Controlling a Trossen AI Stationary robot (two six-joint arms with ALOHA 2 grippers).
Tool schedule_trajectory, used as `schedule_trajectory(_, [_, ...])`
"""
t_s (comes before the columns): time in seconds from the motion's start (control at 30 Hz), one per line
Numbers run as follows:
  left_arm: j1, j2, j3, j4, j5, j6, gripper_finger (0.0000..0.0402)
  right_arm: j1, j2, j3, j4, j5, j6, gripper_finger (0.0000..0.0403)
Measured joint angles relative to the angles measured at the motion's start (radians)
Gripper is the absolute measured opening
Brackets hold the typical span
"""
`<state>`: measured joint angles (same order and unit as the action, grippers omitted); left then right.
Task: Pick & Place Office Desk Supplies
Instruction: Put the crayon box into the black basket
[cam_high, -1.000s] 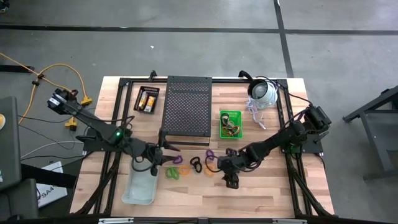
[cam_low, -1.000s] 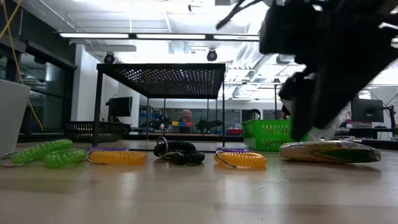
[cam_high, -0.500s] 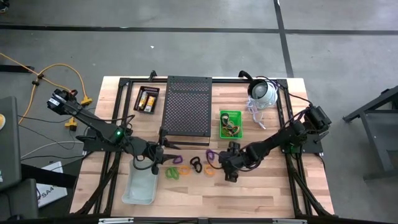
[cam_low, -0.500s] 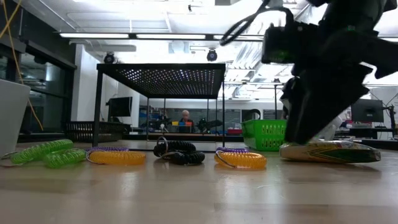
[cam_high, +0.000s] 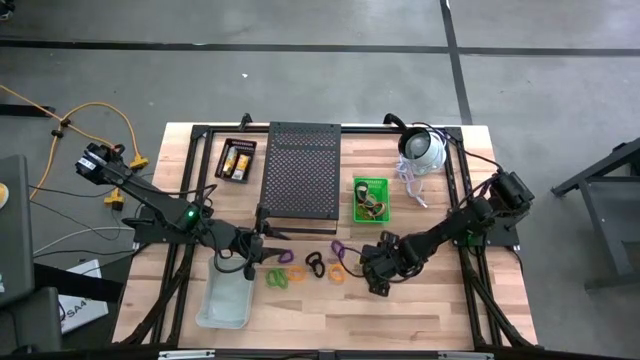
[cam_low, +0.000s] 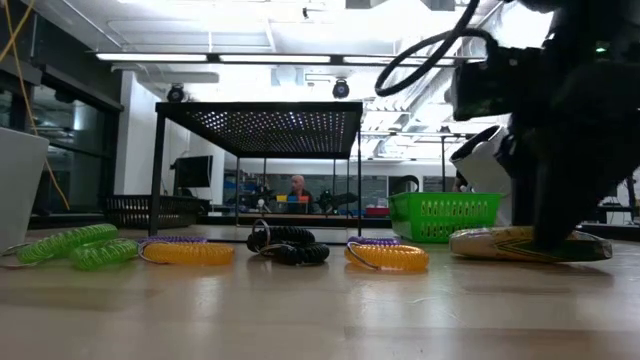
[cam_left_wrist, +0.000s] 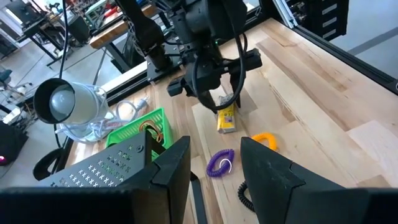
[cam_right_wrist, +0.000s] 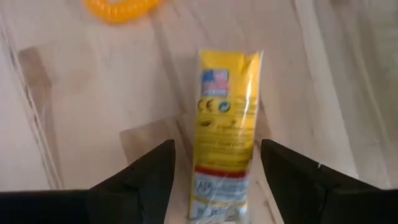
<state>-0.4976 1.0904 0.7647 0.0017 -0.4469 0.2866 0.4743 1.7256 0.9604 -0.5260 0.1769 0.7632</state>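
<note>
I had right gripper (cam_right_wrist: 214, 180) spread wide, fingers straddling yellow-and-white packet (cam_right_wrist: 226, 127) lying flat on light wood tabletop (cam_high: 430, 310), not yet gripped. Left gripper (cam_high: 250, 268) hung unclenched by black rack's front edge. Beyond: fluorescent-lit workshop, seated person (cam_low: 297, 187).

A yellow-and-white packet (cam_right_wrist: 225, 134) lies flat on the wooden surface (cam_high: 420, 310). In a row beside it lie coiled loops: orange (cam_low: 388, 256), black (cam_low: 290, 246), a second orange (cam_low: 190, 252) and green (cam_low: 72, 246), toward the front edge.
</note>
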Motion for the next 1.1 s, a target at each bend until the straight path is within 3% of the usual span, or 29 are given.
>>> schedule_trajectory(0.77, [0.0, 0.0, 0.0, 0.0, 0.001, 0.001, 0.0133, 0.021, 0.0, -0.001, -0.07, 0.023, 0.056, 0.0224])
schedule_trajectory(1.1, [0.0, 0.0, 0.0, 0.0, 0.001, 0.001, 0.0133, 0.021, 0.0, -0.001, -0.07, 0.007, 0.054, 0.0151])
